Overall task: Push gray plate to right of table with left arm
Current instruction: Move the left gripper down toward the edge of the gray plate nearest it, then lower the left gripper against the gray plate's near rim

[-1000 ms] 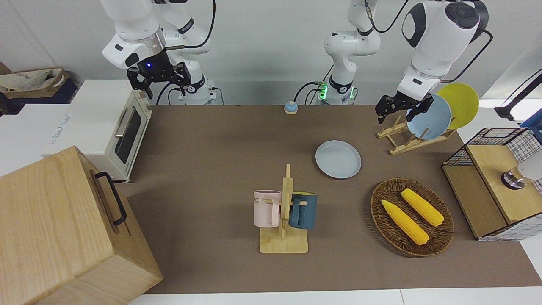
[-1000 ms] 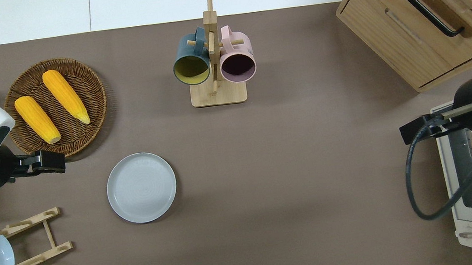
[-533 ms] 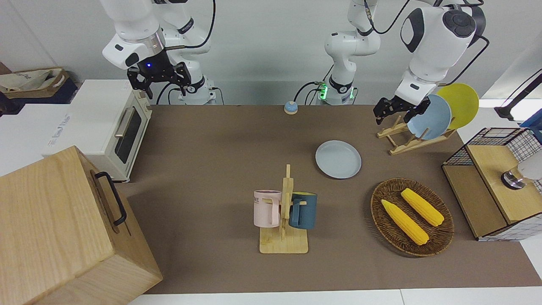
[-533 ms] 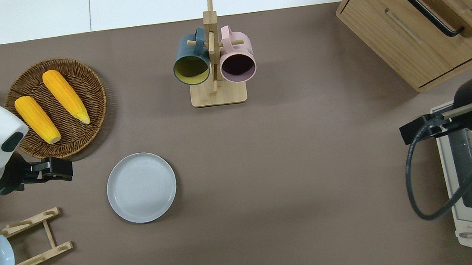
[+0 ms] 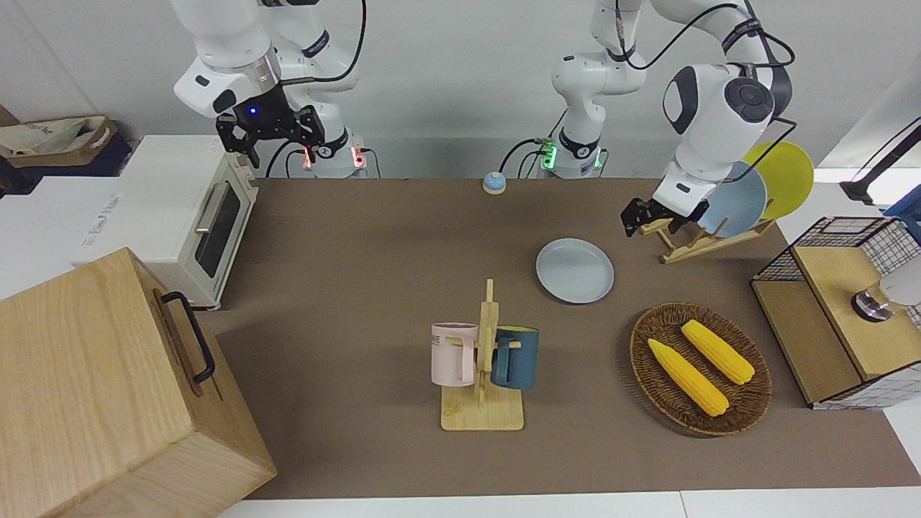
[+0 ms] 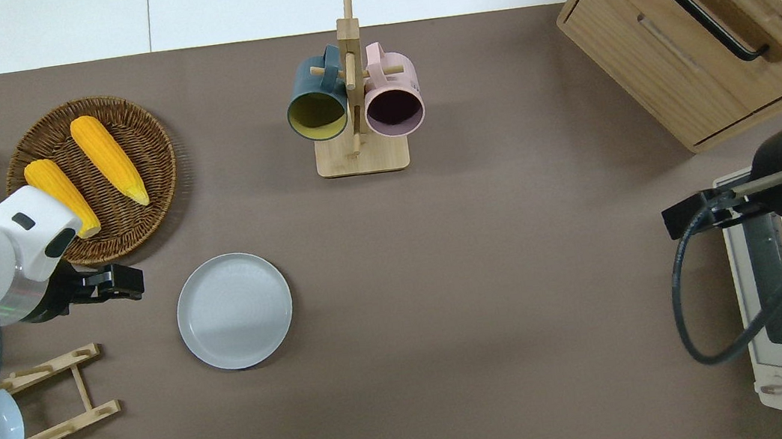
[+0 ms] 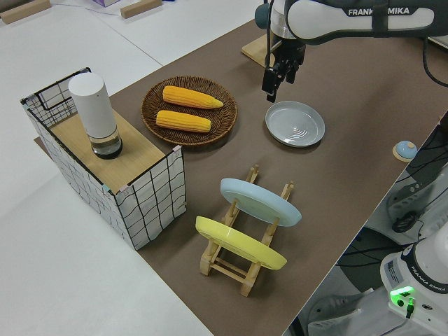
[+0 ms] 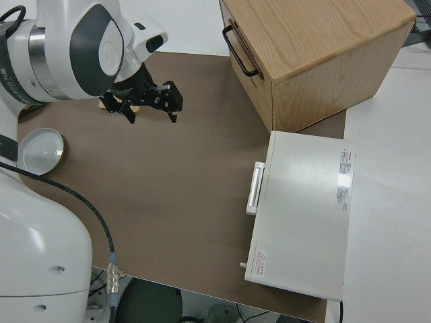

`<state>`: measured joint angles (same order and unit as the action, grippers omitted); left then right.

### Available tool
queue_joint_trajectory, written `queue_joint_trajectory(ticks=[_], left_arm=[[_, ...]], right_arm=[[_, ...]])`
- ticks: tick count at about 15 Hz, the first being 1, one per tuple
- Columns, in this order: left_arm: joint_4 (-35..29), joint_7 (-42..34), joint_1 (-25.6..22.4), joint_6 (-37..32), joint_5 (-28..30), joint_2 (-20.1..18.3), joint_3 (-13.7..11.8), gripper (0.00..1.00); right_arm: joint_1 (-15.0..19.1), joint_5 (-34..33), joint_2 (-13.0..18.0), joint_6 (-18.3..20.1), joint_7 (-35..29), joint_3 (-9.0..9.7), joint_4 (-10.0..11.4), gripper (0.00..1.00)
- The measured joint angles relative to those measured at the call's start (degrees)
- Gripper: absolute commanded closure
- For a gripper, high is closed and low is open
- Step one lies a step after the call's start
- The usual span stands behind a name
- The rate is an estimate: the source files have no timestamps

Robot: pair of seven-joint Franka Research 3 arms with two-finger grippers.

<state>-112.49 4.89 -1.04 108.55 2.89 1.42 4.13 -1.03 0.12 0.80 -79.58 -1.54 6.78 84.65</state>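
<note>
The gray plate lies flat on the brown table, between the mug rack and the plate rack; it also shows in the overhead view and the left side view. My left gripper is open and empty. In the overhead view it is over bare table beside the plate, toward the left arm's end, a short gap from the rim. It hangs well above the table. My right gripper is open and parked.
A wicker basket with two corn cobs lies farther from the robots than the gripper. A wooden plate rack holds a sky-blue and a yellow plate. A mug rack, a wire crate, a toaster oven, a wooden cabinet and a small bell stand around.
My left gripper has come almost straight down. The plate has not moved. The right arm has not moved.
</note>
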Motion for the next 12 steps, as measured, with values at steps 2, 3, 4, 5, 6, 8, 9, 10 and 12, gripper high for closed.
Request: queue_joint_trajectory(ticks=[2, 3, 4, 5, 6, 8, 9, 10, 12], left_arm=[[-1.9, 0.0, 0.0, 2.7, 0.5, 1.1, 0.0, 0.0], [-2.7, 0.0, 0.0, 3.8, 0.5, 1.7, 0.0, 0.0], [-3.5, 0.0, 0.0, 5.2, 0.6, 2.4, 0.0, 0.0], [-4.3, 0.0, 0.0, 6.7, 0.6, 3.0, 0.0, 0.0], [-5.1, 0.0, 0.0, 8.2, 0.6, 3.7, 0.0, 0.0], [-6.6, 0.0, 0.0, 11.0, 0.6, 4.9, 0.0, 0.0], [-7.1, 0.0, 0.0, 12.0, 0.6, 5.4, 0.0, 0.0], [-7.5, 0.0, 0.0, 12.7, 0.7, 5.8, 0.0, 0.0], [-7.9, 0.0, 0.0, 13.4, 0.8, 6.5, 0.0, 0.01]], right_arm=[[0.0, 0.0, 0.0, 0.0, 0.0, 0.0, 0.0, 0.017], [0.0, 0.0, 0.0, 0.0, 0.0, 0.0, 0.0, 0.017], [0.0, 0.0, 0.0, 0.0, 0.0, 0.0, 0.0, 0.017], [0.0, 0.0, 0.0, 0.0, 0.0, 0.0, 0.0, 0.017], [0.0, 0.0, 0.0, 0.0, 0.0, 0.0, 0.0, 0.017], [0.0, 0.0, 0.0, 0.0, 0.0, 0.0, 0.0, 0.017], [0.0, 0.0, 0.0, 0.0, 0.0, 0.0, 0.0, 0.017], [0.0, 0.0, 0.0, 0.0, 0.0, 0.0, 0.0, 0.017], [0.0, 0.0, 0.0, 0.0, 0.0, 0.0, 0.0, 0.017]])
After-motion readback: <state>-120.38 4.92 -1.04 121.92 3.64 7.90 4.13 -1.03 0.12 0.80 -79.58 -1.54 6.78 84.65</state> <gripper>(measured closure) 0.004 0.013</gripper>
